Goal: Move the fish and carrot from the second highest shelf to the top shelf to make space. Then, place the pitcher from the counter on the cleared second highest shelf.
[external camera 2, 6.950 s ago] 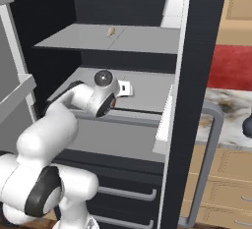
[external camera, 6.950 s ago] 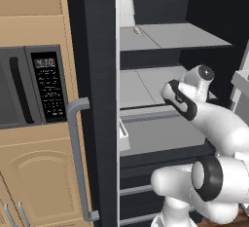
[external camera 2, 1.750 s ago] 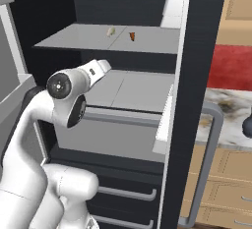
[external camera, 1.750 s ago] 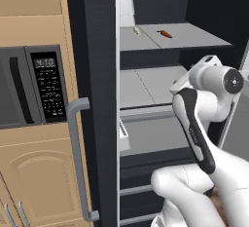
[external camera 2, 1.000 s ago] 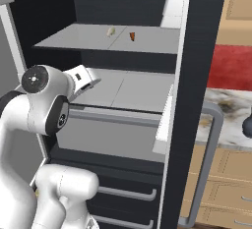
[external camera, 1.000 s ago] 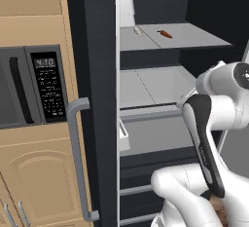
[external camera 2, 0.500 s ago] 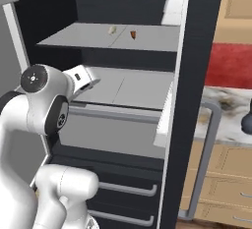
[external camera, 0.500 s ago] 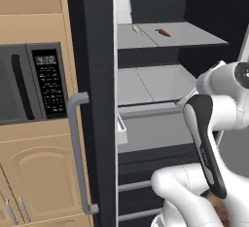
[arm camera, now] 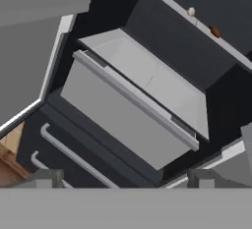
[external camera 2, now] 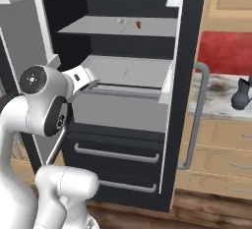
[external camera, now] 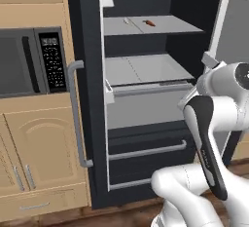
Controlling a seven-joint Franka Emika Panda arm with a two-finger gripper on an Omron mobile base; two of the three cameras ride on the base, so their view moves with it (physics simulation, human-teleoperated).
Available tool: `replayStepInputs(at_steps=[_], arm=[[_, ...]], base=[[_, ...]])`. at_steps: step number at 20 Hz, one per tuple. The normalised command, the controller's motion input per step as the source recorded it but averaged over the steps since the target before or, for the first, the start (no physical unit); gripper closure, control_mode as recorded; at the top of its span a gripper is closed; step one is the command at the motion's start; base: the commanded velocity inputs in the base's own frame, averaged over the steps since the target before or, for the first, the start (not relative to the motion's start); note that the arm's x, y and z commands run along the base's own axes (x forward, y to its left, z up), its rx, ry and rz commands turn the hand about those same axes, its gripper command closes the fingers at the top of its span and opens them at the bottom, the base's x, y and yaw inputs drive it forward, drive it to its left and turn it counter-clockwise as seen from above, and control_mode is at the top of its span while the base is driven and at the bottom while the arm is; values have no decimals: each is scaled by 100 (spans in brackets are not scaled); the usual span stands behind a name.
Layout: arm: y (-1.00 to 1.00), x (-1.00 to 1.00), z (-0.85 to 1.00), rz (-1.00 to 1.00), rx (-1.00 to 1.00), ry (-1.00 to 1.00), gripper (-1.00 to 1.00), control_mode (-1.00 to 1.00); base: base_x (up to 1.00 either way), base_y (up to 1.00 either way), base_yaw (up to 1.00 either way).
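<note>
Looking into the open fridge: the top shelf (external camera: pixel 165 25) carries both small items. The carrot (external camera: pixel 150 23) lies on it, orange-red, with the fish (external camera: pixel 126 21) just to its left in the left base view, a pale sliver, near but apart. In the right base view the carrot (external camera 2: pixel 138 24) sits right of the fish (external camera 2: pixel 118 21), both toward the back-middle of the top shelf (external camera 2: pixel 98 26). In the hand view the scene is rolled: the fish (arm camera: pixel 191 12) and carrot (arm camera: pixel 214 31) show as small blobs along the top shelf's edge at upper right.

The second highest shelf (external camera: pixel 141 70) is a bare grey slab with a pale rail along its front. It is seen too in the right base view (external camera 2: pixel 129 71) and the hand view (arm camera: pixel 147 75).

The pitcher (external camera 2: pixel 241 95) stands upright on the speckled counter (external camera 2: pixel 216 93) at the far right of the right base view, right of the fridge door's handle (external camera 2: pixel 194 115), well apart from the shelves.

The arm is folded back outside the fridge, its wrist in front of the drawer (external camera: pixel 146 148) area. The gripper (arm camera: pixel 125 176) shows two dark tips at the bottom of the hand view, set wide apart with nothing between them, so the pincer is open and empty.

A microwave (external camera: pixel 29 60) sits in wood cabinets left of the fridge.
</note>
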Motion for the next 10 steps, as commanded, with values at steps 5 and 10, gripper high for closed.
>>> replayStepInputs(at_steps=[5,10], arm=[[0,0,0,0,0,0,-100,100],[0,0,0,0,0,0,-100,100]], base=[[-79,4,-28],[-50,0,-61]])
